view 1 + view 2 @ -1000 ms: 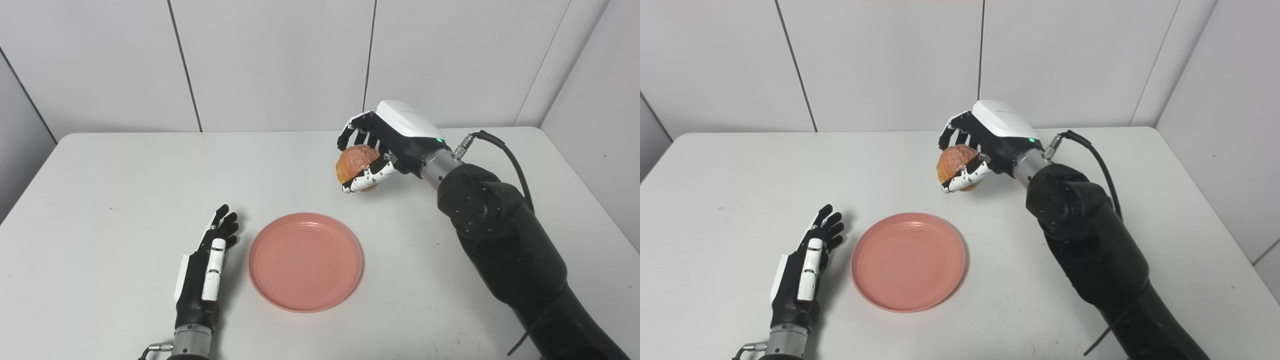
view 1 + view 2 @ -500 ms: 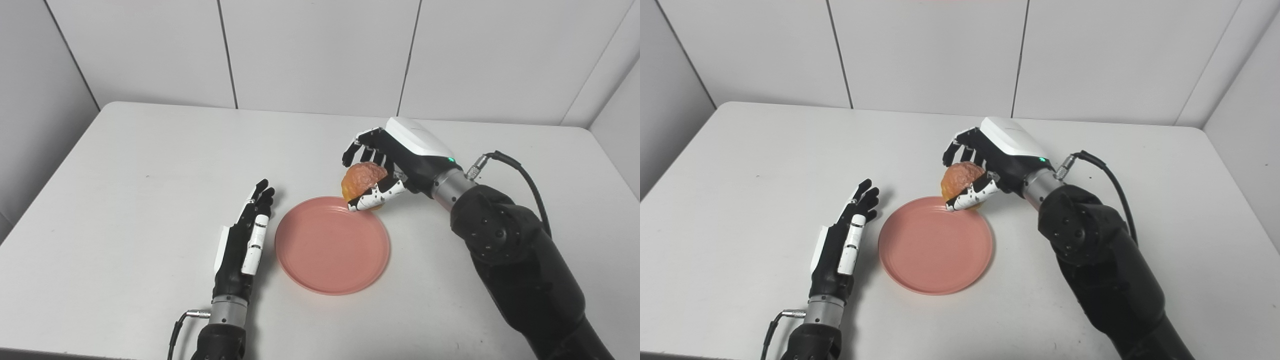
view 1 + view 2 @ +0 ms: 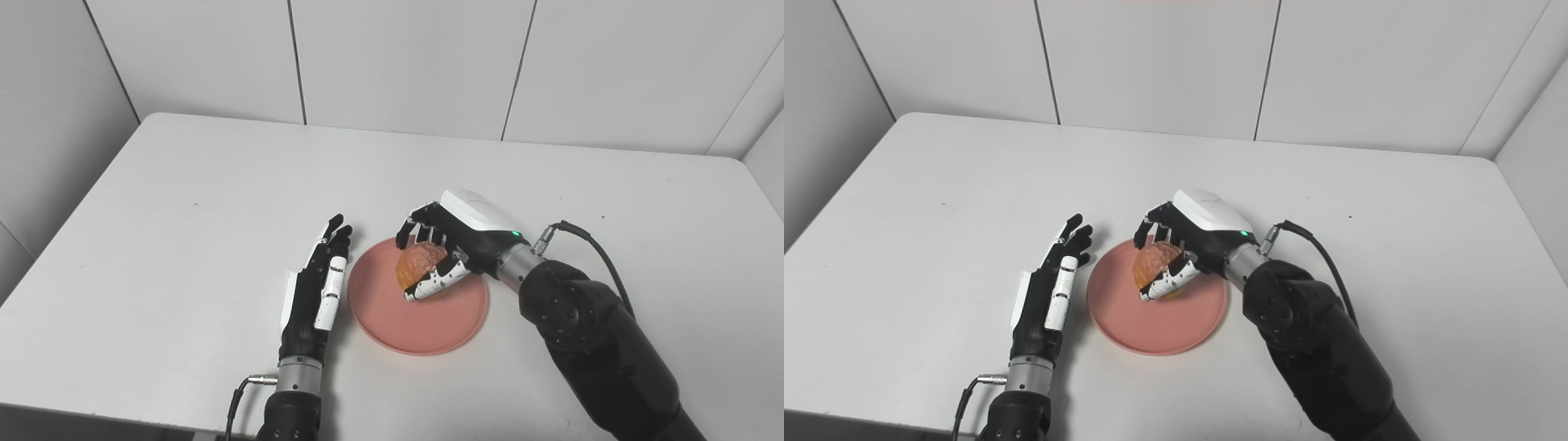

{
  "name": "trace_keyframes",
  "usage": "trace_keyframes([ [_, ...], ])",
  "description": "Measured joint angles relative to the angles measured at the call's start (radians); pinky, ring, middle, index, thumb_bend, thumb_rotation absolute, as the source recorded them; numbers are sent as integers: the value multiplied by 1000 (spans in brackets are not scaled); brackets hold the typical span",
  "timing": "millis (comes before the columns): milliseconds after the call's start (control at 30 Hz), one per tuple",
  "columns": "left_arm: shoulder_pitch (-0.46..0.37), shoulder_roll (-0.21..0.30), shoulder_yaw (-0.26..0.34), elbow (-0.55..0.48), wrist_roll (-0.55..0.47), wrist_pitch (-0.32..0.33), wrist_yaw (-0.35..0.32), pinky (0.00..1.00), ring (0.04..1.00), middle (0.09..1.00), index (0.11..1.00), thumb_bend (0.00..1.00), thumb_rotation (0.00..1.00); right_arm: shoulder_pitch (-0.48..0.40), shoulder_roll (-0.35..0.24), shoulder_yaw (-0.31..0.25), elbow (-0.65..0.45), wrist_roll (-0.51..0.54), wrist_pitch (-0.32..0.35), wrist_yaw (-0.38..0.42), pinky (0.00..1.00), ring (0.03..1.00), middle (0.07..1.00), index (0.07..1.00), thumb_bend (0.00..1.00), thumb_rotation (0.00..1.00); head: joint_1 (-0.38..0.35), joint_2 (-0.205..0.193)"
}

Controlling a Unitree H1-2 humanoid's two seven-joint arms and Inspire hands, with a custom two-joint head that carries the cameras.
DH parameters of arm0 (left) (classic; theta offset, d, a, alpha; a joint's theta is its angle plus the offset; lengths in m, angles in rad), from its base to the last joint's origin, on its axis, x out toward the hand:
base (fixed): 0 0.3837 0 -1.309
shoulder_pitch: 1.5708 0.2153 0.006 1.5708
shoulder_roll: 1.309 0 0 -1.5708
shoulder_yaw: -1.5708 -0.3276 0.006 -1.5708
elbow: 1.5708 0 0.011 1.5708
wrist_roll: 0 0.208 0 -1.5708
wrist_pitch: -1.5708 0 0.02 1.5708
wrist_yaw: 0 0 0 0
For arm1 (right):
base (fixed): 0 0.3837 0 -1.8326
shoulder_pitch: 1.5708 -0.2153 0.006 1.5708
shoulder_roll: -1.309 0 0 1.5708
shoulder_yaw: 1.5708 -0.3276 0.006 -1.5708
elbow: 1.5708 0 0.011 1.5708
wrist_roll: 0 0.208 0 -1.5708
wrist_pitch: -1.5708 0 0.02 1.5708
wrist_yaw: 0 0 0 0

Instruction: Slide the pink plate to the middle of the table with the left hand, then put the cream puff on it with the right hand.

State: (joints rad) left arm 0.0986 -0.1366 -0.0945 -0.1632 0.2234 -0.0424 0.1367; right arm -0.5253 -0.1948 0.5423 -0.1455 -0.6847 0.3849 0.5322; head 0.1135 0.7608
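The right hand grips the cream puff over the pink plate, while the left hand lies beside it on the tabletop, fingers spread, holding nothing.

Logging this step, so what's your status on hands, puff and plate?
Left hand open, flat beside pink plate. Right hand shut on cream puff, over the plate, not released. Nothing in the way.
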Motion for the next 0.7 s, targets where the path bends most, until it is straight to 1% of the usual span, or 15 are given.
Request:
trace_keyframes([
  [100, 1, -8, -1, 0, 2, 0, 2, 879, 892, 883, 877, 483, 1000, 2, 12, 7, 28, -12, -1, -4, 305, 385, 420, 530, 521, 0, 0, 0],
  [300, 2, -9, 0, 0, 4, 1, 3, 885, 894, 884, 876, 490, 1000, 2, 39, 20, 84, -22, -8, -23, 276, 361, 419, 532, 520, 0, 6, 6],
  [500, 2, -9, -1, -1, 4, 2, 3, 890, 892, 882, 875, 481, 1000, 4, 47, 27, 137, -30, -28, -50, 259, 347, 414, 532, 520, 0, 8, 9],
  [600, 2, -9, -1, -2, 6, 6, 3, 886, 891, 882, 875, 478, 1000, 9, 47, 29, 141, -36, -44, -69, 236, 328, 410, 534, 519, 0, 9, 11],
  [700, 2, -10, -1, -2, 6, 8, 3, 884, 889, 881, 874, 480, 1000, 16, 48, 31, 142, -44, -50, -83, 241, 335, 412, 535, 519, 0, 9, 11],
])
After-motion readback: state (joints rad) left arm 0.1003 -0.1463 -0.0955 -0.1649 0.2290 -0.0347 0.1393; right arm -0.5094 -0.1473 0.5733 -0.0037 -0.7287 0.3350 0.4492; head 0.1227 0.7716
